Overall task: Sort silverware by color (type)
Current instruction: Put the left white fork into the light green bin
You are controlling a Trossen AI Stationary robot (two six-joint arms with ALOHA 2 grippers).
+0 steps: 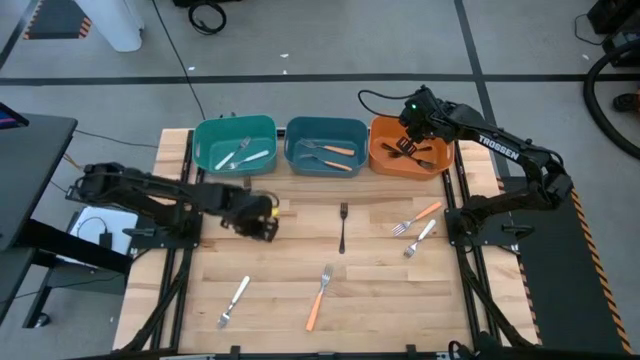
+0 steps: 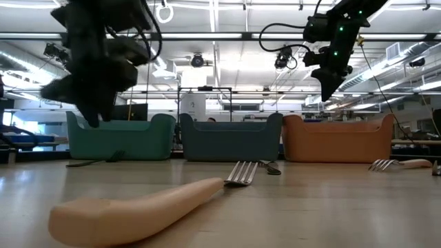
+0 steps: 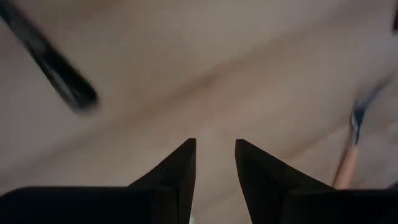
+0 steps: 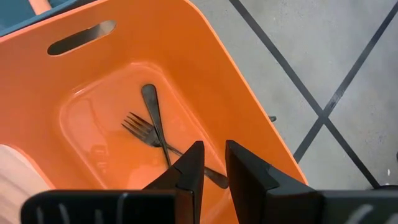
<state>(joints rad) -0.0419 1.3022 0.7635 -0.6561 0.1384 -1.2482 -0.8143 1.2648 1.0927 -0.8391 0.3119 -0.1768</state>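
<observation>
My left gripper (image 1: 266,224) (image 3: 215,146) hovers open over bare wood left of the table's middle, holding nothing. A black fork (image 1: 343,226) (image 3: 53,62) lies flat to its right. My right gripper (image 1: 408,146) (image 4: 214,149) hangs above the orange bin (image 1: 380,160), slightly open and empty. Two crossed black forks (image 4: 155,124) lie on that bin's floor. Silver forks rest in the teal bin (image 1: 205,135), orange-handled ones in the blue bin (image 1: 296,130). Loose on the table are two orange-handled forks (image 1: 418,217) (image 1: 319,298) and two silver ones (image 1: 420,238) (image 1: 234,300).
The three bins stand side by side along the table's far edge. Bare wood lies around my left gripper and between the loose forks. The arm bases sit at the table's left and right edges. A cable (image 1: 380,97) runs behind the orange bin.
</observation>
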